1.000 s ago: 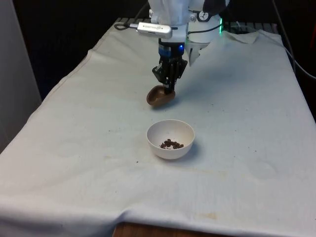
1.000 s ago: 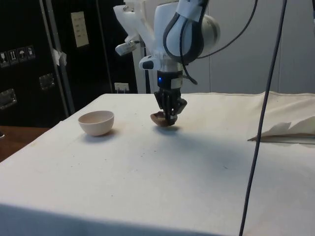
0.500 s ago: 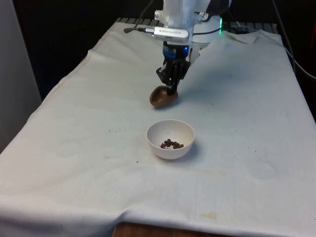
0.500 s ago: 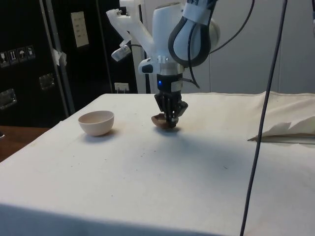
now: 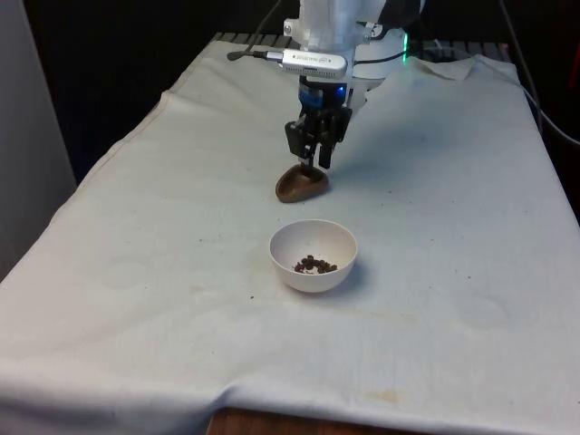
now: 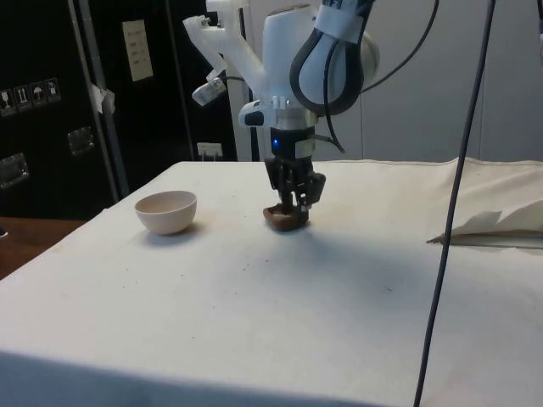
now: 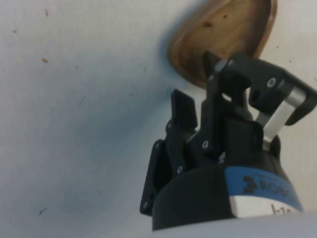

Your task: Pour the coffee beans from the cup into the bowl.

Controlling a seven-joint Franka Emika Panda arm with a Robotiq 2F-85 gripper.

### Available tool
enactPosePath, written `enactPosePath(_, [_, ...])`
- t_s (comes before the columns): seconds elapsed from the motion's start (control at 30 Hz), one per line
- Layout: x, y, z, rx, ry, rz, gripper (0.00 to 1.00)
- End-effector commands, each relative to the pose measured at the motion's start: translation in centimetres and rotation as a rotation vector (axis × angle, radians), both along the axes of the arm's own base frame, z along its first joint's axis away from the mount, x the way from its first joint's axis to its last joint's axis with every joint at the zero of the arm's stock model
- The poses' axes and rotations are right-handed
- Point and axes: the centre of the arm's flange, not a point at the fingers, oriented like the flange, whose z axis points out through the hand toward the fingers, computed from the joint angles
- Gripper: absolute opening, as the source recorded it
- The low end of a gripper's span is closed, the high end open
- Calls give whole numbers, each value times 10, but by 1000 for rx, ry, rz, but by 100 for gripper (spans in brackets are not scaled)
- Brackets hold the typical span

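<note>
**Fingers parting over the emptied cup**

Fingers of the black two-finger gripper [image 5: 314, 166] are standing apart in the front view, one on each side of the rim of the small brown wooden cup [image 5: 301, 183], which is sitting upright on the white tablecloth [image 5: 136, 236]. By my reading the cup is being set down, since the dark coffee beans [image 5: 314, 265] are lying inside the round white ceramic bowl [image 5: 314, 256], near the cup at its 5 o'clock. The white arm is hanging straight down over the cup.

From the side, the gripper [image 6: 294, 203] is pointing vertically, tips straddling the cup [image 6: 285, 217]; the bowl [image 6: 166, 211] is standing apart at the cup's 9 o'clock.

At the wrist, one fingertip [image 7: 229, 65] is reaching over the cup's [image 7: 225, 29] bare interior; the jaws are spread, gripping nothing.
</note>
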Motion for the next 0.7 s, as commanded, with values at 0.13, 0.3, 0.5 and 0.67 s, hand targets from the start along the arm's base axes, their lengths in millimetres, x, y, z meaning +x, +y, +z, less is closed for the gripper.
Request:
enactPosePath(0.13, [0, 1, 0, 0, 0, 1, 67])
enactPosePath(0.3, [0, 1, 0, 0, 0, 1, 88])
enactPosePath(0.5, [0, 3, 8, 1, -6, 5, 100])
enactPosePath(0.67, [0, 3, 16, 7, -10, 3, 100])
